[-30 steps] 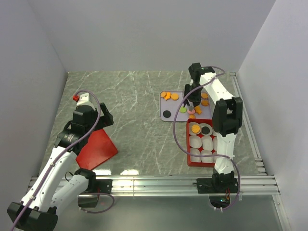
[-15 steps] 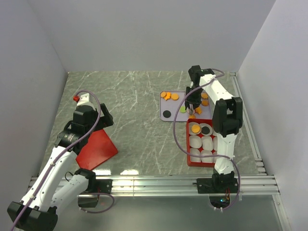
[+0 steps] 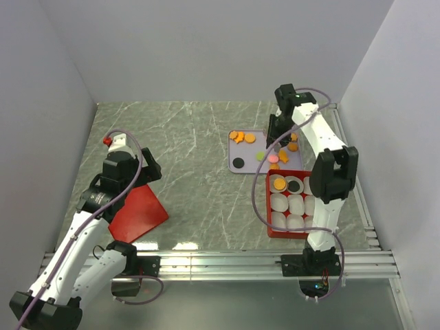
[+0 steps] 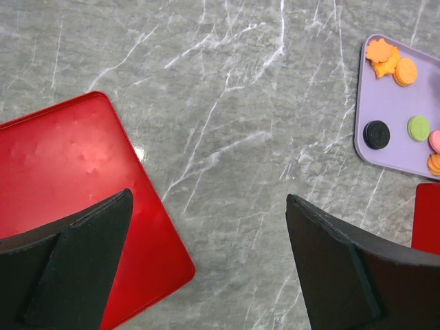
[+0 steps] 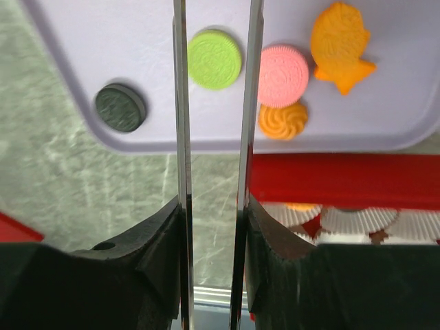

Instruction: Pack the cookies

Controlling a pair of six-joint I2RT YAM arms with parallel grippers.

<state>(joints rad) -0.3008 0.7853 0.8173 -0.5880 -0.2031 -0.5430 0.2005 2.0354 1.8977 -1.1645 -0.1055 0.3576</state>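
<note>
Grey-green marbled counter (image 3: 185, 151), plain white walls (image 3: 206, 48) on three sides. Left end effector (image 4: 206, 265) spread wide, empty, over counter and corner of red lid (image 4: 75, 185). Right end effector (image 5: 213, 27) above purple tray (image 5: 89, 41), jaws slightly parted, a cookie gripped. Cookies (image 5: 283, 75) mostly loose on tray: orange, green, pink, black. Two more, orange and black, in paper cups (image 3: 287, 203) of red box (image 3: 285, 234) right against tray's near edge.
</note>
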